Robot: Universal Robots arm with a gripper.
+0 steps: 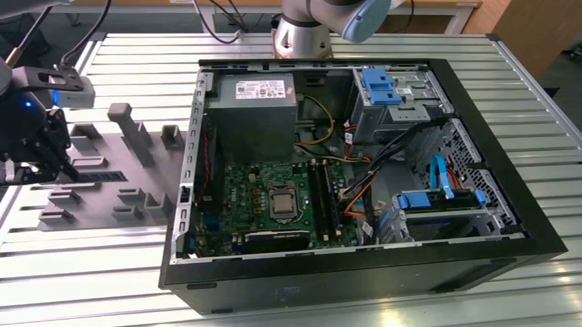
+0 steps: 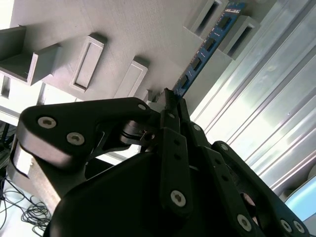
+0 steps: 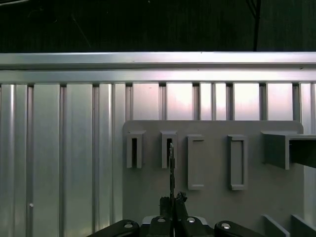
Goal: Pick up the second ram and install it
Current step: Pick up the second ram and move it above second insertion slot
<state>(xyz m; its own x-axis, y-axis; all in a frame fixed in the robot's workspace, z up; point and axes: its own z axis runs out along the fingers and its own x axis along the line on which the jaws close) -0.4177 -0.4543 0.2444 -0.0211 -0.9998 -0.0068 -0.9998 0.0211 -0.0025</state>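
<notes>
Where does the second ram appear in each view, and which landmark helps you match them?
Exterior view: the second ram is a dark strip on the grey holder plate, at the exterior view's left.
Second wrist view: a blue board reaching from the gripper across the plate.
First wrist view: edge-on, a thin line between gripper and slot.
Shared landmark: the grey holder plate.

The exterior view looks steeply down on the computer case (image 1: 364, 170), grey tray (image 1: 118, 177) and desk (image 1: 91, 272). Both wrist views sit close behind the fingers (image 3: 178, 205) (image 2: 174, 133), sharing the tray's slots and the memory stick (image 3: 171, 173) (image 2: 207, 47).
</notes>
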